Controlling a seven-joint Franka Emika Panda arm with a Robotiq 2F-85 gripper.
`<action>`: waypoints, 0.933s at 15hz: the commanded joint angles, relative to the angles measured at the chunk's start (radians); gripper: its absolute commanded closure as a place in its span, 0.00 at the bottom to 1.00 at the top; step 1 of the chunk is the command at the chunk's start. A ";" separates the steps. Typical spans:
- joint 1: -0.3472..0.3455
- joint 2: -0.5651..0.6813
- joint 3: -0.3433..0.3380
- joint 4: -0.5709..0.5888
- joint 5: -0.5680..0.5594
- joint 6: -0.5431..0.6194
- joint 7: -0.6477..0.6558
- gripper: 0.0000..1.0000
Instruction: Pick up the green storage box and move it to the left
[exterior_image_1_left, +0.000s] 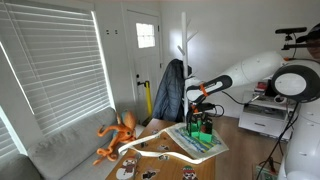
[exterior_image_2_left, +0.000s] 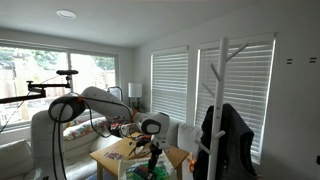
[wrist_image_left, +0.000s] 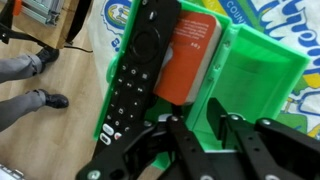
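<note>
The green storage box (wrist_image_left: 265, 65) fills the middle and right of the wrist view; in an exterior view it (exterior_image_1_left: 201, 128) sits right of centre, over the tabletop (exterior_image_1_left: 232, 128). It is one box with two compartments. The left one holds one black remote (wrist_image_left: 140, 70) and one orange pack (wrist_image_left: 190, 55), whose small print is unreadable. The hand (wrist_image_left: 210, 125), at the bottom edge, is closing its two black fingers (wrist_image_left: 183, 135) around the dividing wall. A printed sheet (wrist_image_left: 285, 18) at upper right bears blue lettering, cut off.
</note>
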 joint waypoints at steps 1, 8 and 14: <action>0.016 -0.021 -0.004 -0.027 -0.007 0.020 0.021 0.96; 0.034 -0.069 0.015 0.041 -0.013 -0.025 -0.003 0.97; 0.114 -0.110 0.099 0.154 -0.083 -0.089 -0.120 0.97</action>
